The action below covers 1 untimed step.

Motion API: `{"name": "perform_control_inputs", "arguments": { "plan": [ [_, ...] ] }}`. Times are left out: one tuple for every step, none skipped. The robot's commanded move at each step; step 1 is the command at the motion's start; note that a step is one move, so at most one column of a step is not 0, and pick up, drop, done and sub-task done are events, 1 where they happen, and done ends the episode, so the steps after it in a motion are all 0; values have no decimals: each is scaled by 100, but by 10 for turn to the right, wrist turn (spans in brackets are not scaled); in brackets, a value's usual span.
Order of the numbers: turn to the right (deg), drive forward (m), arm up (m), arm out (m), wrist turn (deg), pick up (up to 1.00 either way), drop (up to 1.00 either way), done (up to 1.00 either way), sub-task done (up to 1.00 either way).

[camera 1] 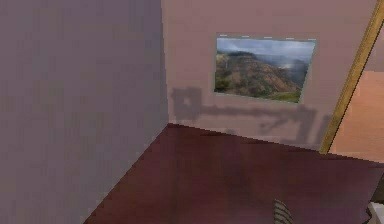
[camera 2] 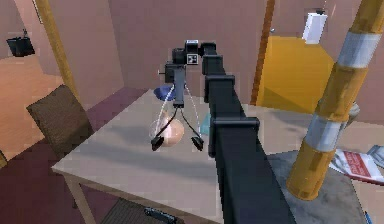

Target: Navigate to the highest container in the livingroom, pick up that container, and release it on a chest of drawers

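In the arm side view the dark arm [camera 2: 235, 130] reaches out over a beige table [camera 2: 110, 150]. At its far end the gripper [camera 2: 176, 141] hangs with its thin fingers [camera 2: 157, 138] down over the tabletop. A pinkish round thing [camera 2: 175, 131] lies on the table right at the fingers, and a small blue thing [camera 2: 162, 93] sits just beyond it. I cannot tell whether the gripper holds anything.
A dark chair [camera 2: 60, 120] stands at the table's left. A striped post [camera 2: 335, 110] rises at the right, with a flat yellow surface showing through a doorway behind it. The forward view has a landscape painting [camera 1: 265, 67] on a pink wall, dark red floor [camera 1: 230, 180] and a yellow door frame [camera 1: 355, 75].
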Motion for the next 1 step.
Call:
{"name": "perform_control_inputs", "arguments": {
  "plan": [
    [0, 0, 0, 0, 450, 0, 0, 0, 0]
  ]
}}
